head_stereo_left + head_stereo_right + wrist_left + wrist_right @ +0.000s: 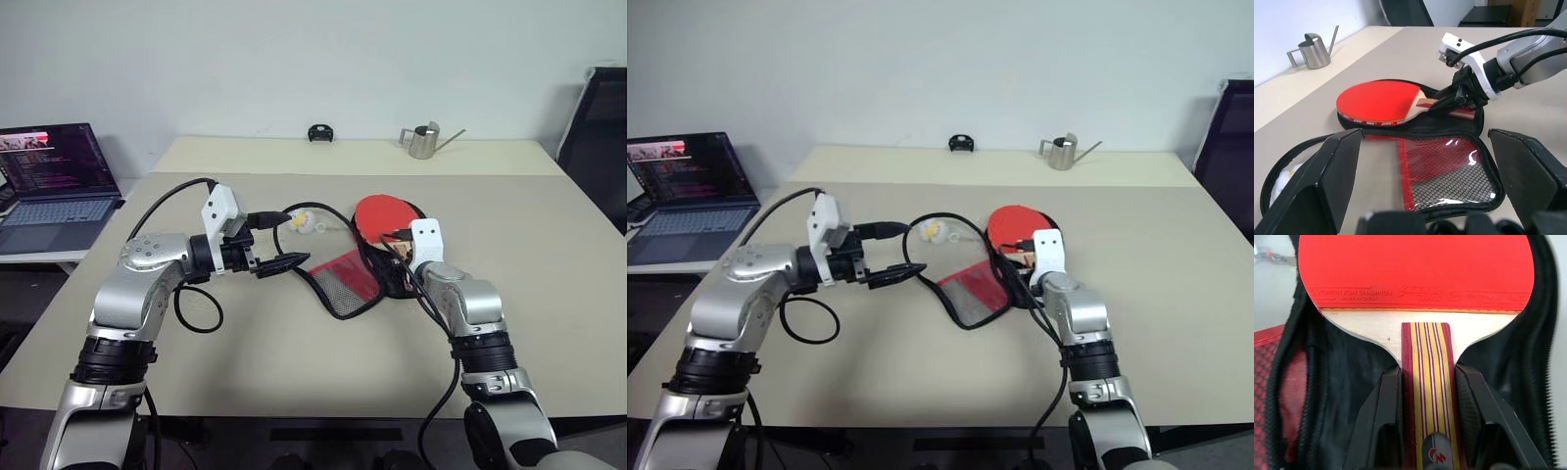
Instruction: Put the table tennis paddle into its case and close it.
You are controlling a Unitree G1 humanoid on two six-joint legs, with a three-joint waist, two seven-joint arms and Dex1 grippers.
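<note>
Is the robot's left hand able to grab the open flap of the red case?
Probably yes. The left gripper is open, right beside the case's mesh flap, with nothing between them.

An open laptop (57, 186) with a lit screen sits on a low surface left of the beige table (294, 362). A metal watering can (424, 141) and a small black object (319, 133) stand near the table's far edge, well apart.
</note>
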